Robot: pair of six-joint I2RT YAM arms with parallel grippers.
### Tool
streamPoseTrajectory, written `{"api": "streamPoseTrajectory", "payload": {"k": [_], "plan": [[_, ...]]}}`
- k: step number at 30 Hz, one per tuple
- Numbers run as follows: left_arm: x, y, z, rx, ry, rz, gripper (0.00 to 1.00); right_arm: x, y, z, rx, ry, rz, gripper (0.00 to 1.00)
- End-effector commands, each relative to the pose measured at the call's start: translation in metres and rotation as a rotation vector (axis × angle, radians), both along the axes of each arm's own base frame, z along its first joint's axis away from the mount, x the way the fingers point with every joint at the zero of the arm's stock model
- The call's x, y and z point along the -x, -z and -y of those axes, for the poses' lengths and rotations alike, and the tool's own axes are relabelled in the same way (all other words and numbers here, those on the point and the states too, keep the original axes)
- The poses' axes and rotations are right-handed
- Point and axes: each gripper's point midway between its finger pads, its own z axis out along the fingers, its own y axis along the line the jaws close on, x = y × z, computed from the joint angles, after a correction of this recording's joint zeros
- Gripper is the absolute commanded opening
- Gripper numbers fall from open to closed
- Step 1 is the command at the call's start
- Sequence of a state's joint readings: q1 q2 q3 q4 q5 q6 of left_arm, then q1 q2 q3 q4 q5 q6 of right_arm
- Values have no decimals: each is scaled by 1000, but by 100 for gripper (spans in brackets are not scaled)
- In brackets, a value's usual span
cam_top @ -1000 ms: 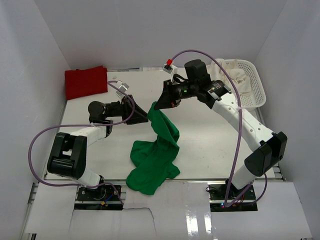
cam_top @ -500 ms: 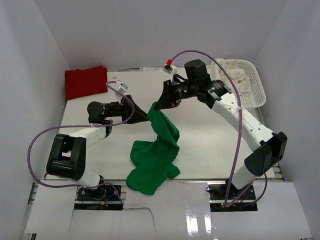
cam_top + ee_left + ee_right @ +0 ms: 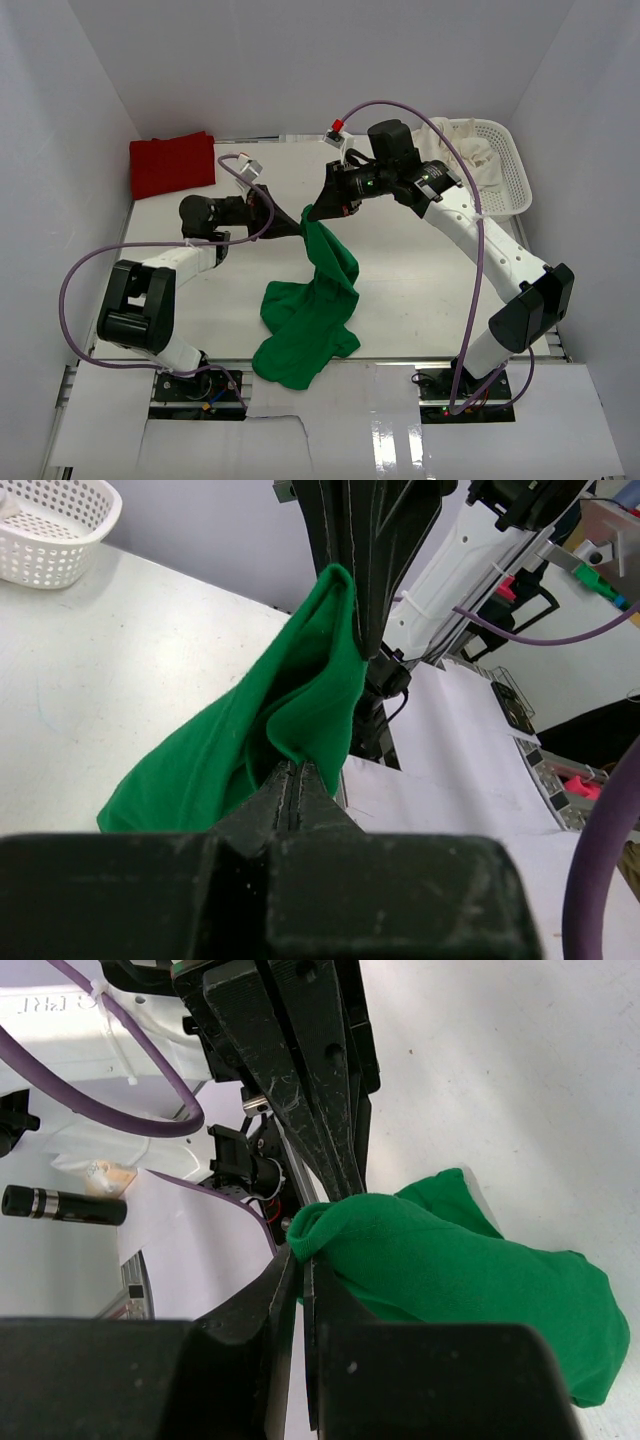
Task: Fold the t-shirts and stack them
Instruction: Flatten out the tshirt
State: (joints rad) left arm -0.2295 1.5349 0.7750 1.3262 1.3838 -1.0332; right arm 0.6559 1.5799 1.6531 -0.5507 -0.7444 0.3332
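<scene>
green t-shirt (image 3: 318,300) over middle of worktop (image 3: 420,290), top corner lifted, lower half heaped near front edge. right end effector (image 3: 312,211) fingers pressed together on raised top fold. left end effector (image 3: 297,222) just beside it, fingers together, pinching same green cloth slightly lower. red t-shirt (image 3: 172,164) folded flat in far left corner. cream-white t-shirts (image 3: 475,150) bunched in white mesh basket (image 3: 515,182), far right.
</scene>
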Motion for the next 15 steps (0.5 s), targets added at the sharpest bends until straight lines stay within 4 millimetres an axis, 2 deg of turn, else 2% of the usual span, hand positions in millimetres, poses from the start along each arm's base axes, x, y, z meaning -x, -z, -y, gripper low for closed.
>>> {"api": "streamPoseTrajectory", "payload": {"k": [1,4,6,7,8,10,11,12,14,15], "plan": [[6,-14,2,9,50,136,0,3,-6,-4,-31,-24,16,8],[4,-22,3,25,39,132,0,-2,2,-3,0,-6,22,8],[4,-30,3,28,21,113,0,-11,10,1,44,39,42,14],[-1,-35,4,43,-12,168,0,-14,17,5,76,49,46,17],[0,-40,3,23,-36,109,0,-23,24,10,114,94,65,30],[-6,-53,3,20,-99,151,0,-35,34,21,169,155,101,42],[-9,-48,2,-12,-121,139,0,-50,43,30,227,232,132,53],[-4,-65,0,-10,-128,187,0,-58,46,38,258,277,160,59],[-4,-69,-1,-30,-142,160,0,-78,55,55,337,367,219,73],[-1,-79,-2,-27,-148,178,0,-86,56,63,357,403,232,76]]}}
